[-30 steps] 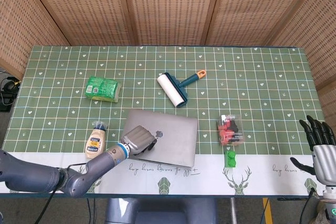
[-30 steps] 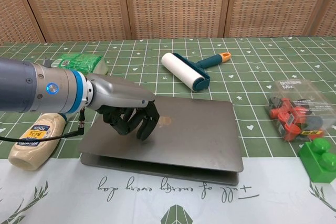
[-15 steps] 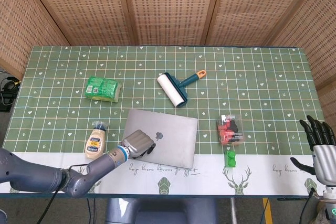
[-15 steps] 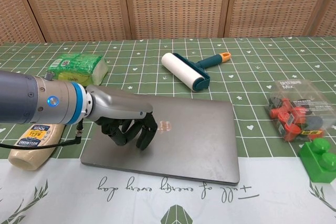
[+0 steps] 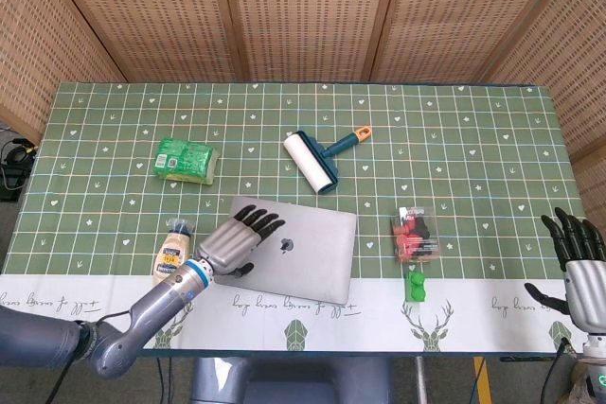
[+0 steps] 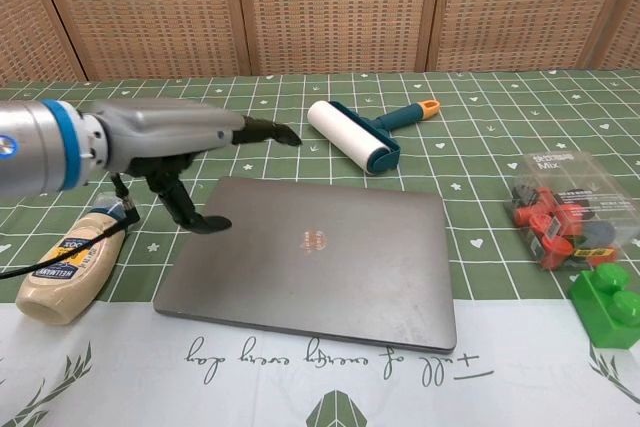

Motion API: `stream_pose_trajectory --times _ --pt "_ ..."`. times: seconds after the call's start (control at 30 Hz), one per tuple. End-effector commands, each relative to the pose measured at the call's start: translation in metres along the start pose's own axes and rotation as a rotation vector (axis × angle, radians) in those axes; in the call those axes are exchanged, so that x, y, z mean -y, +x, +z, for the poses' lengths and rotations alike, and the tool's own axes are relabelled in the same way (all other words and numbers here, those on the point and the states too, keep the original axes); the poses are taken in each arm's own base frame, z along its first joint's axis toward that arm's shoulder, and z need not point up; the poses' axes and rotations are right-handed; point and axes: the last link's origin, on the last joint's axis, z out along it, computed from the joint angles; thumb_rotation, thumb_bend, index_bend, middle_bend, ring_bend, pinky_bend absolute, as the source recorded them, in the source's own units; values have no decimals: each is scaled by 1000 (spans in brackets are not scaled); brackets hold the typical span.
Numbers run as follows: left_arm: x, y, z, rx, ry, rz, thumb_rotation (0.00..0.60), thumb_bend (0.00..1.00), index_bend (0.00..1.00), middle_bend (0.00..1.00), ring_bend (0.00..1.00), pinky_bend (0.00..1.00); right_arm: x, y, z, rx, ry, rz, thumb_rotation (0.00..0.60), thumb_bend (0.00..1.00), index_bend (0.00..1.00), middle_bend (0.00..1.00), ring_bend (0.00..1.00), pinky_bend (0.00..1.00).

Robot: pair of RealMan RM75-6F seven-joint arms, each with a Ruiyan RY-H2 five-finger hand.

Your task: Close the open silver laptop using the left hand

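Silver laptop (image 6: pixel 320 257): lay shut and flat near the front edge of the table (image 5: pixel 454 130). Left hand (image 5: pixel 232 241): fingers spread, empty, above the laptop's left edge. Right hand (image 5: pixel 579 262): fingers apart, empty, far right of the laptop.

The squeeze bottle (image 6: pixel 68 267) label reads "REAL MAYONNAISE"; other print is illegible.

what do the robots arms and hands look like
The left hand has a silver-grey back and black fingers, joined by a blue wrist ring to a grey arm with a thin black cable. The right hand looks the same: black fingers, pale grey body.
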Motion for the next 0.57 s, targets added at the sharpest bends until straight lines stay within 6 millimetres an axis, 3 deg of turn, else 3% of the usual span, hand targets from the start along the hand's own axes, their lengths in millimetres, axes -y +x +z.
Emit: stream_pose_trajectory --times 0.03,0.17,0.37,0.57 --pt "26 -12 -59 -246 145 -1 600 341 0 0 0 0 0 -5 2 21 -2 -6 600 57 0 0 0 0" --pt "43 -30 -91 -368 252 50 600 255 0 0 0 0 2 -11 3 48 0 -16 600 57 0 0 0 0" --pt "66 -53 -142 -460 395 45 600 239 0 0 0 0 6 -17 3 68 19 -30 600 57 0 0 0 0" --pt "78 -71 -178 -490 449 47 600 239 0 0 0 0 8 -18 2 62 24 -33 600 57 0 0 0 0"
